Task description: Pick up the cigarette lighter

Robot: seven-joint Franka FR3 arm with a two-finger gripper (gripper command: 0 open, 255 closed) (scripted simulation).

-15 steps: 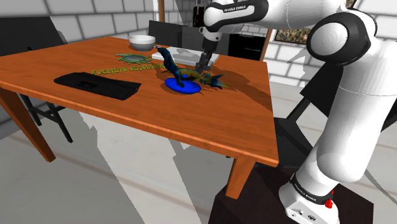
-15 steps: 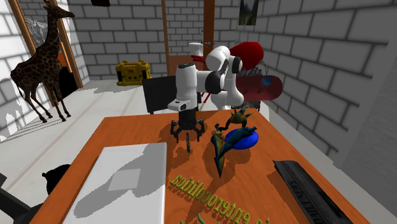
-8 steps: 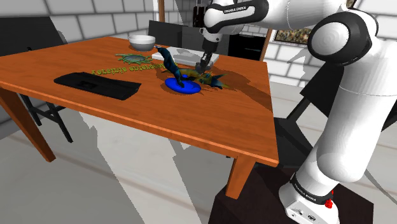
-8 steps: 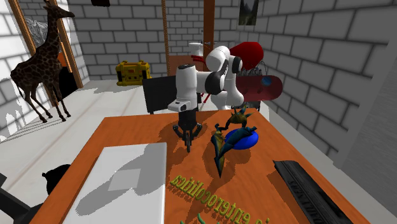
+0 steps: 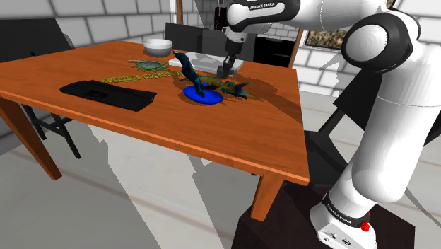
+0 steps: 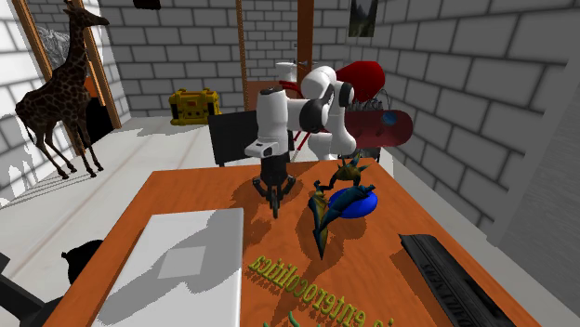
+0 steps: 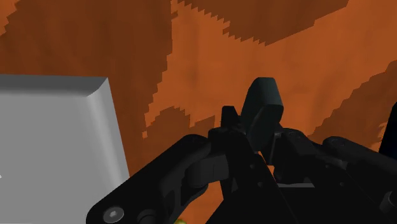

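Seen from the shoulder view, the plate [image 5: 203, 96] is sitting on the counter [image 5: 212, 138], keyboard [image 5: 107, 95] lying at its nine o'clock, bowl [image 5: 157, 47] at eleven, end effector [image 5: 226, 73] clasping the lighter [image 7: 262, 105] at one.

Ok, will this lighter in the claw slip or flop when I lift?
Probably stiff: the lighter, clasped in the claw, looks like one solid dark block with no sag. Likely light, being small beside the claw. Its rounded, smooth-looking top could let it pivot or slip, so lift slowly.
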